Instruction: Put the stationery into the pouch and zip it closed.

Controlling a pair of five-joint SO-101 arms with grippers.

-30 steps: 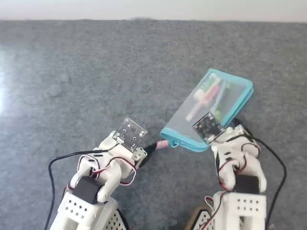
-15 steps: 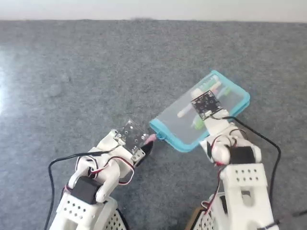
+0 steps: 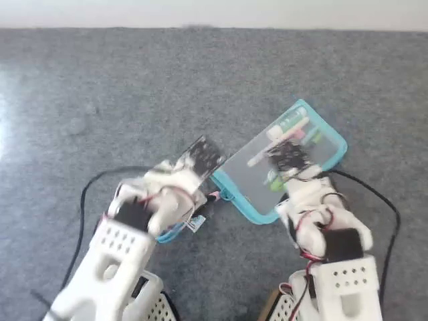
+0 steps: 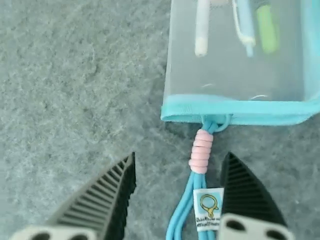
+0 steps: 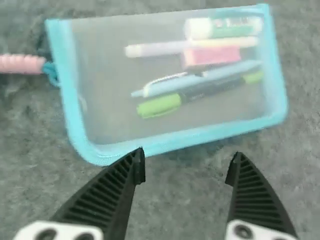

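Observation:
A clear pouch (image 3: 281,160) with a teal border lies flat on the grey felt, with several pens and markers (image 5: 200,90) inside it. Its pink-beaded zip pull (image 4: 201,150) and blue cord with a tag (image 4: 207,207) trail from one corner. My left gripper (image 4: 175,195) hovers open over that pull, one finger on each side, not touching it. My right gripper (image 5: 185,175) stands open just off the pouch's (image 5: 170,75) long edge, holding nothing. In the high view the left arm (image 3: 167,194) sits at the pouch's near corner, the right arm (image 3: 314,207) at its near side.
Grey felt (image 3: 134,87) covers the table around the pouch, with open room to the left and toward the far edge. A pale wall strip (image 3: 214,13) runs along the back. Black cables (image 3: 87,200) loop beside both arm bases.
The left gripper has stayed open near the zip pull and has only turned a little. The right arm has drawn back from on top of the pouch to its edge.

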